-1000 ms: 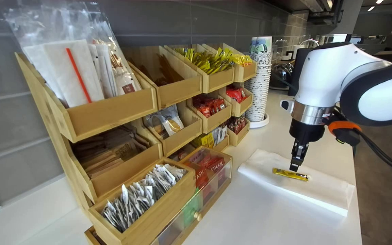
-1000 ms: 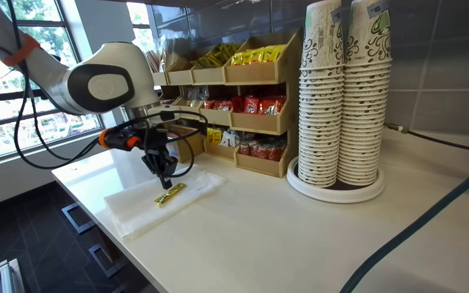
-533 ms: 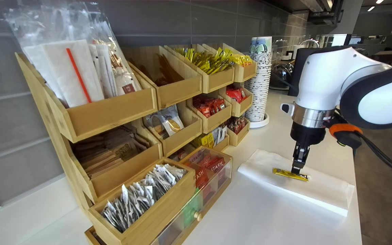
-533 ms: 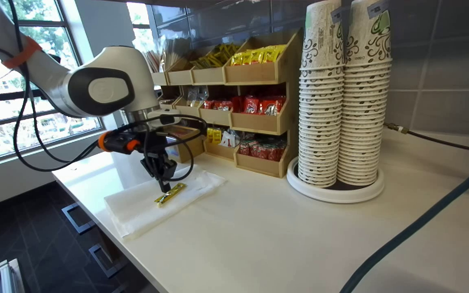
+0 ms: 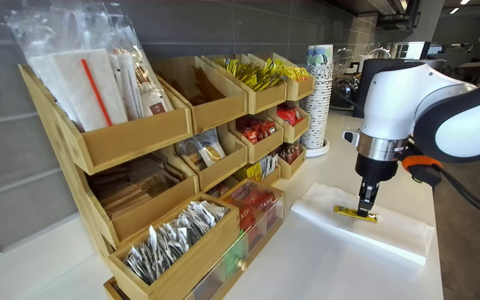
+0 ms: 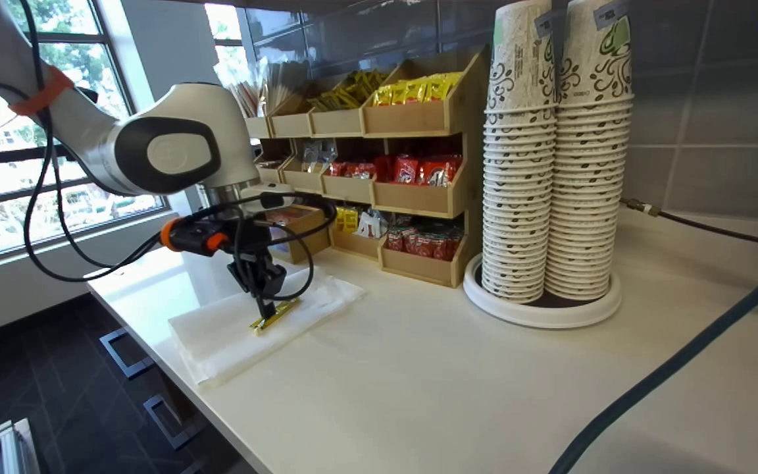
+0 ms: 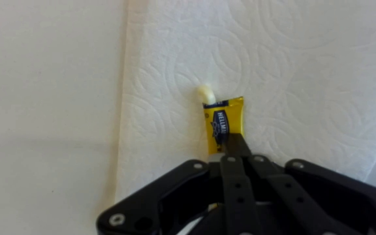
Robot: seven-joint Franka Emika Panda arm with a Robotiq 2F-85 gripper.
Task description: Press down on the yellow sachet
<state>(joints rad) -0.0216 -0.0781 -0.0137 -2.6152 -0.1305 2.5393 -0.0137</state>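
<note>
The yellow sachet (image 5: 346,211) lies flat on a folded white paper towel (image 5: 394,235). It also shows in an exterior view (image 6: 285,307) and, with a dark blue label, in the wrist view (image 7: 235,119). A small cream-coloured blob (image 7: 206,94) sticks out of its open end. My gripper (image 5: 364,212) points down, its fingertips together with nothing between them. The tips rest on or just over the sachet's middle, also in an exterior view (image 6: 267,312). In the wrist view the gripper (image 7: 237,143) hides the sachet's middle and most of its other half.
A wooden tiered rack (image 5: 219,112) of packets stands against the wall. It also shows in an exterior view (image 6: 412,197). Two tall stacks of paper cups (image 6: 517,197) stand on a white round tray (image 6: 550,319). The counter's front edge runs beside the towel.
My gripper has come down from just above and behind the sachet until its shut fingertips meet the sachet's middle. The sachet and the towel have not visibly moved.
</note>
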